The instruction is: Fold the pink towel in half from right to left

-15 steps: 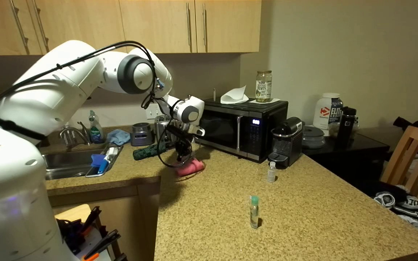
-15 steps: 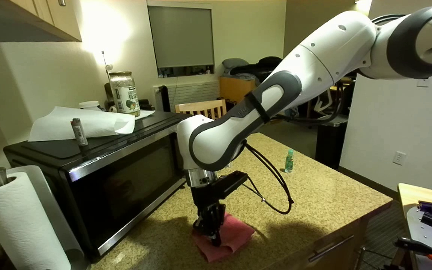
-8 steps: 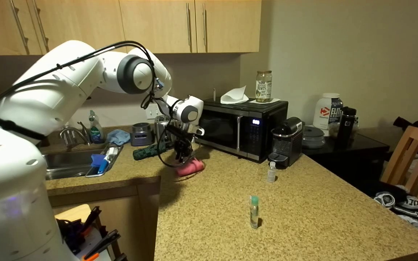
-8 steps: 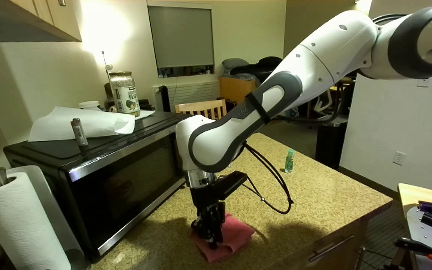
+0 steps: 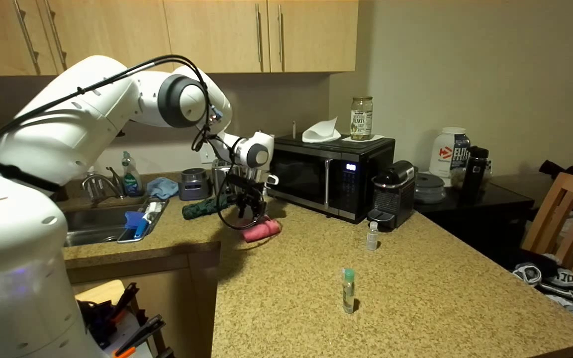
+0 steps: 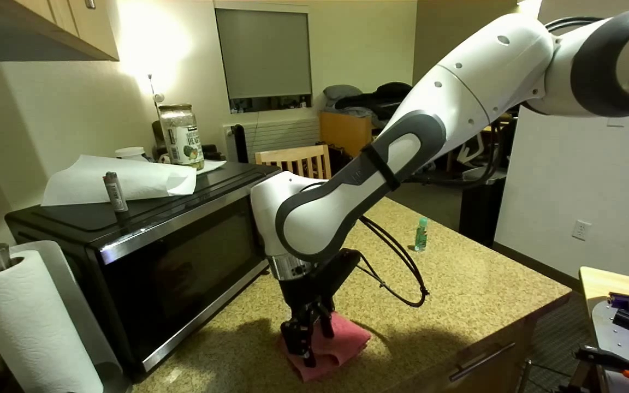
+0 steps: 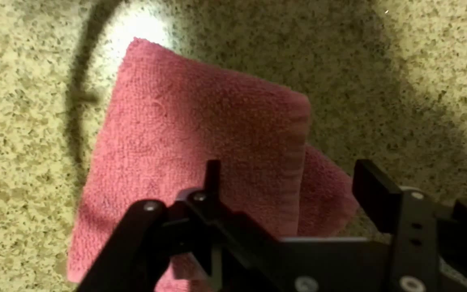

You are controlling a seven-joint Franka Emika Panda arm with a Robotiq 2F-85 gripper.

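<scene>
one gaping end effector [image 7: 288, 178] over towel [image 7: 193, 132]

Glare bleaches the wall [image 6: 156, 38] near a lamp [image 6: 158, 97]; shadows cross the counter [image 6: 456, 284]; a white hotspot borders the towel [image 7: 148, 121].

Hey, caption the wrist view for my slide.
Open gripper over the folded pink towel on a speckled counter.
</scene>
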